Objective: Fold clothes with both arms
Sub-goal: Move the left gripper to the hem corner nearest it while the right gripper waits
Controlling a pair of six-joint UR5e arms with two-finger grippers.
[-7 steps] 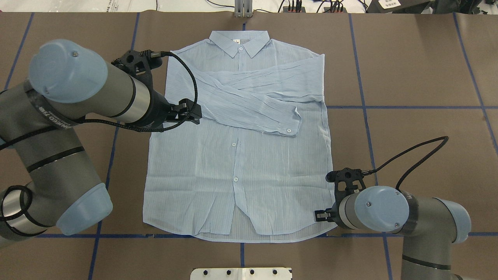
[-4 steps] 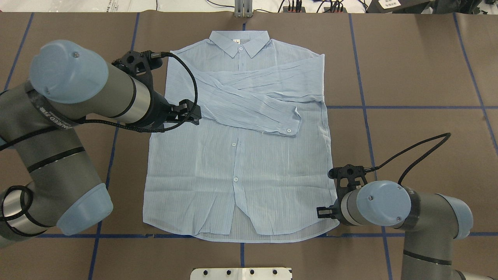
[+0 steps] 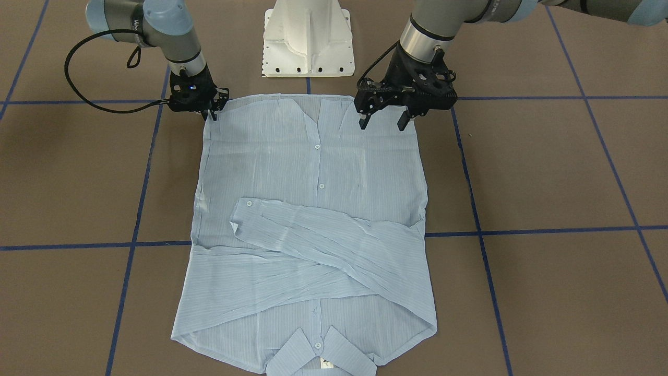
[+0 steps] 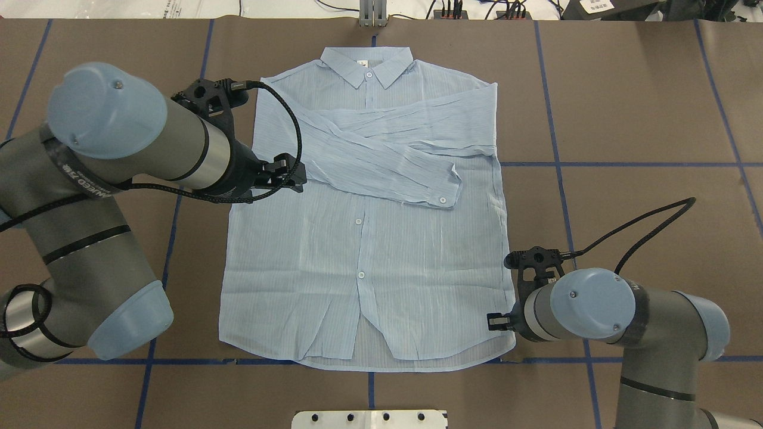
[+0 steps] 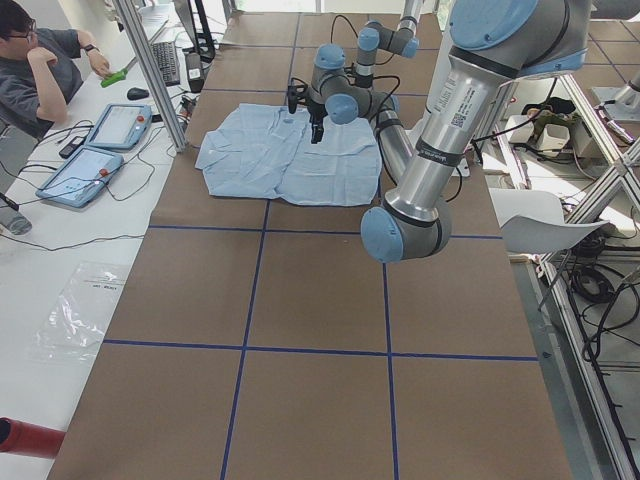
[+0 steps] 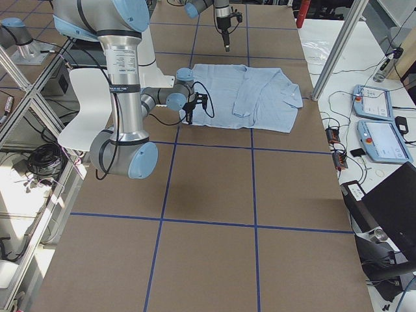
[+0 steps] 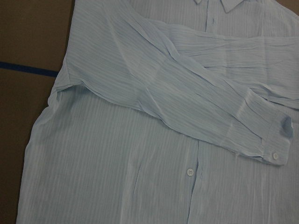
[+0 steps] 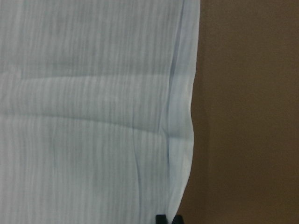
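Observation:
The pale-blue shirt (image 4: 369, 262) lies flat and buttoned on the brown table, collar at the far side, with both sleeves crossed over the chest (image 3: 323, 250). My left gripper (image 3: 381, 124) hangs open above the shirt's left side near the armpit (image 4: 296, 171), with nothing between its fingers; its wrist view shows the crossed sleeves (image 7: 196, 107). My right gripper (image 3: 211, 114) sits at the shirt's right side seam near the hem corner (image 4: 496, 322). Its fingertips (image 8: 161, 218) stand close together with the cloth's edge (image 8: 184, 116) between them.
The white pedestal base (image 3: 308, 39) stands at the near table edge, just past the hem. Blue tape lines (image 4: 626, 164) cross the brown cover. A person (image 5: 30, 60) sits at a side desk with tablets (image 5: 120, 125) beyond the collar end.
The right arm has shifted slightly away from the hem along the shirt's side edge. The left arm has barely moved. The shirt lies as before.

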